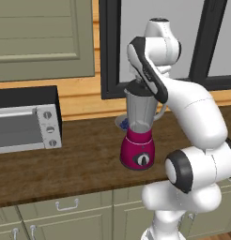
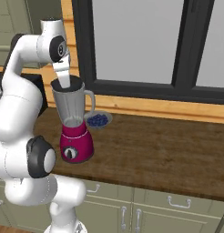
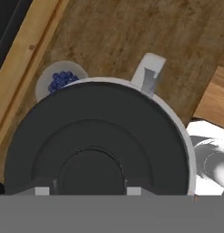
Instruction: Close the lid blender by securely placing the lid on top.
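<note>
Hand view: gripper [image 3: 84,191] clenched on the lid [image 3: 95,141] by its raised centre, blender [image 1: 138,126] directly beneath; light, rigid, probably slippery.

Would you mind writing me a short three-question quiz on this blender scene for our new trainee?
1. True or false: the lid sits over the mouth of the blender jar.
2. Multiple choice: what stands on the counter just behind the blender? A) a small dish of blueberries B) a red kettle C) a stack of plates
3. Fill in: the toaster oven stands to the ____ of the blender in the left base view.

Key:
1. True: in the hand view the black lid covers the jar's mouth, with the gripper at its raised centre.
2. A.
3. Left.
</note>
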You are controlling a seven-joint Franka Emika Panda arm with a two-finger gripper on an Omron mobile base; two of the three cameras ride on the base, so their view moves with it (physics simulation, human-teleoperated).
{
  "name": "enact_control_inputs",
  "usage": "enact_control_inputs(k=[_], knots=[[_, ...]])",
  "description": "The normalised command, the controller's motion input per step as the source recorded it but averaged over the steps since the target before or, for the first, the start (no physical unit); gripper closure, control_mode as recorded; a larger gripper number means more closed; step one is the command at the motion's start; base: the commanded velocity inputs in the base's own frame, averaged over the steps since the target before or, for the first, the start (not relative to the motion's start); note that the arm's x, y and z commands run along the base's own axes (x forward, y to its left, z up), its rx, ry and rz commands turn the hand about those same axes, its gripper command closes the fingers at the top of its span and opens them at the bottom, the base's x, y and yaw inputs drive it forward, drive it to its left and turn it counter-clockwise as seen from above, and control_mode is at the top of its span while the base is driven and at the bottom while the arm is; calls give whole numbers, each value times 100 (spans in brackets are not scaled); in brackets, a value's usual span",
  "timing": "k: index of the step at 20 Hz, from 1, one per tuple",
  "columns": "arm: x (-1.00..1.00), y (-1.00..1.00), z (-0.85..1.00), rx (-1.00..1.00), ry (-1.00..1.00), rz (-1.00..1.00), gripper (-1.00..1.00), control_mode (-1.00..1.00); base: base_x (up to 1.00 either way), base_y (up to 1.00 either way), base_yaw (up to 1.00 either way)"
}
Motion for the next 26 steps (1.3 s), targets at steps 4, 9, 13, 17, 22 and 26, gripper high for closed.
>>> enact_control_inputs(k=[4, 9, 13, 17, 22, 26], knots=[[0, 23, -23, -15, -3, 3, 100, -100, 0, 0, 0], [0, 17, -30, -6, 2, 1, -100, -100, 0, 0, 0], [0, 3, -19, 0, 12, 4, -100, -100, 0, 0, 0], [0, 3, 2, -1, 5, 4, -100, -100, 0, 0, 0], [-9, 1, 0, -2, 0, 0, -100, -100, 0, 0, 0], [-83, 47, 4, -9, -11, 1, -100, -100, 0, 0, 0]])
